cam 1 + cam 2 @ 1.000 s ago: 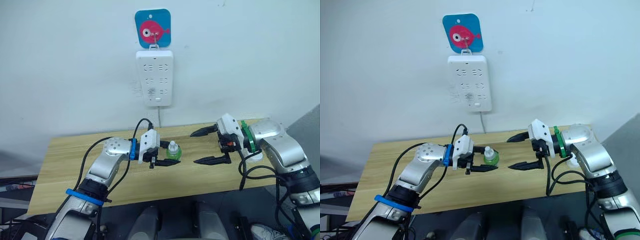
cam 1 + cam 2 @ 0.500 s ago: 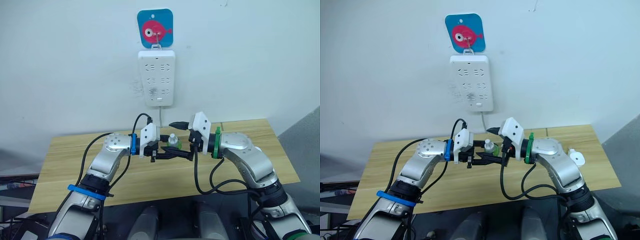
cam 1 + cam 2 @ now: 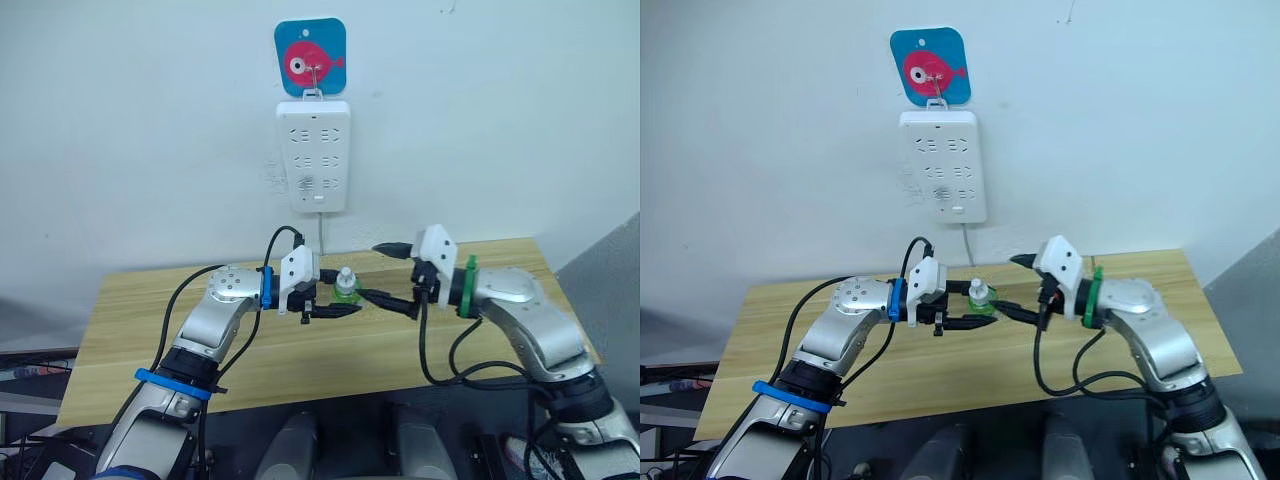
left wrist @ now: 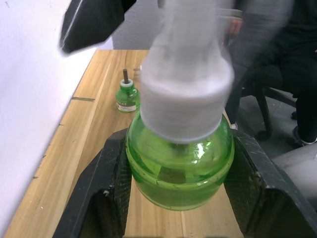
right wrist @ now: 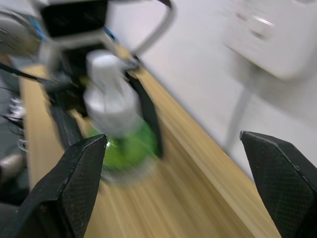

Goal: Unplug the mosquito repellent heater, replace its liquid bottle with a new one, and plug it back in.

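Gripping the green liquid bottle (image 4: 179, 163) by its round belly, your left hand (image 3: 322, 307) is pinching it upright above the wooden counter (image 3: 130, 330), its two black fingers (image 4: 96, 198) pressing on opposite sides of the smooth translucent plastic. You are holding it low like that, I judge, so the white cap (image 4: 185, 94) stands free at the top for the other hand to work on. Your right hand (image 3: 392, 271) is hovering just beside the bottle with its textured black fingers (image 5: 74, 183) spread wide, one above cap height and one lower, apart from the bottle and not touching it. A second, smaller green bottle (image 4: 127, 96) with a dark wick poking from its white neck is standing on the pale plank counter farther off; it is probably the used one. The mosquito repellent heater is not something I can pick out for you in these views; the tall white power strip (image 3: 317, 155) hanging on the wall under the blue fish hook plate (image 3: 310, 60) is showing empty sockets, which suggests the unplugging is done and you are preparing the fresh bottle.
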### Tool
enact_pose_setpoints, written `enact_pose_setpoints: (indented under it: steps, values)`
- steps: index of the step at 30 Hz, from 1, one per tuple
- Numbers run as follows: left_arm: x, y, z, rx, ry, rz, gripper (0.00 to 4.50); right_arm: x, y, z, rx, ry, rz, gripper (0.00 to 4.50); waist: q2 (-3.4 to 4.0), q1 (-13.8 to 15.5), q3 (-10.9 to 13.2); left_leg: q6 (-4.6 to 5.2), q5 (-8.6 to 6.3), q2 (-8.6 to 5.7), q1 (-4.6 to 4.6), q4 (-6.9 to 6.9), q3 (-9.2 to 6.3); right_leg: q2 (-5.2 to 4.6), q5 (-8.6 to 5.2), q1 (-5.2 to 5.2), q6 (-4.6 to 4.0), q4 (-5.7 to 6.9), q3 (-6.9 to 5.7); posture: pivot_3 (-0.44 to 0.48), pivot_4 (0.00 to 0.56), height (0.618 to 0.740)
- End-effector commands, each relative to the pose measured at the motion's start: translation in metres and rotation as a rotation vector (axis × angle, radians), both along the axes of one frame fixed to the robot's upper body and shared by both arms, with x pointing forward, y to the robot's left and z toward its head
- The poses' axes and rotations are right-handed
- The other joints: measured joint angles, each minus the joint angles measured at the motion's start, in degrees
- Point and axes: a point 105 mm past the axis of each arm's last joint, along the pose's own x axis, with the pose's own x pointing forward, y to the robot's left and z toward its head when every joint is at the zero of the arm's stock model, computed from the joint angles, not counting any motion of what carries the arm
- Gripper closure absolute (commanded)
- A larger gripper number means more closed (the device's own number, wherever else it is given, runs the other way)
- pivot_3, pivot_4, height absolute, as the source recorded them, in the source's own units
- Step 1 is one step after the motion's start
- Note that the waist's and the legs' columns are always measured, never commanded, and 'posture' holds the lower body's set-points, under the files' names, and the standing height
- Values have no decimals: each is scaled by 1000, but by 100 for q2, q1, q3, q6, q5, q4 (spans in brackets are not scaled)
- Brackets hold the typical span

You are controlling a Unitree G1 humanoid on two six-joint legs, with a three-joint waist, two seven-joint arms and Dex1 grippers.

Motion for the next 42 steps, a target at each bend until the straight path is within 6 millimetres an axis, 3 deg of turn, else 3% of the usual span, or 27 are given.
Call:
enact_pose_setpoints:
  steps: [1,6,10,15,19,26,33,36,39,42]
  values:
    - [3,2,7,-15,-35,7,2280,-14,6,11,33,-15,76,24,0,-2,0,0,0,1,0,0,0,0,0,0,0,0,-1,46,166,740]
    - [3,1,8,-14,-38,-4,2280,-21,29,19,86,-19,148,24,0,-13,0,0,0,3,0,-1,1,1,0,-1,0,0,2,39,167,740]
    - [3,0,9,-13,-39,-11,2280,-13,45,20,107,-33,145,24,-1,-21,0,0,0,1,0,1,1,0,0,-1,0,0,2,40,167,740]
    - [2,-3,9,-16,-38,-19,2280,-2,50,20,112,-50,108,24,-1,-11,-1,0,0,-3,0,2,0,-1,0,0,0,-1,0,40,167,740]
    - [2,-2,9,-17,-36,-17,2280,-1,40,20,105,-44,97,24,-1,-19,-1,0,0,-2,0,1,-1,-1,0,-2,0,0,0,41,170,740]
    - [8,0,12,-21,-45,1,2280,-4,5,24,62,-7,84,24,-1,-6,-1,0,0,-2,-1,1,-1,-1,0,1,0,-1,-1,40,180,740]
    - [5,-1,10,-19,-40,-2,2280,-24,9,33,121,79,163,24,-1,-26,-1,0,0,4,-1,-3,1,0,0,-2,0,-1,1,40,180,740]
    - [5,-1,10,-21,-40,-4,2280,-24,16,37,167,99,169,608,-1,-18,-1,0,0,2,0,-1,1,0,0,0,0,-1,1,40,181,740]
    - [5,-1,11,-20,-42,-7,2280,-25,25,38,177,98,180,1652,-1,-18,-1,0,0,1,0,0,1,-1,0,0,0,-1,1,40,181,740]
    - [4,-1,11,-17,-42,-10,2280,-25,36,38,194,96,190,1652,-1,-18,-1,0,0,1,0,0,0,-1,0,0,0,-1,1,47,177,740]
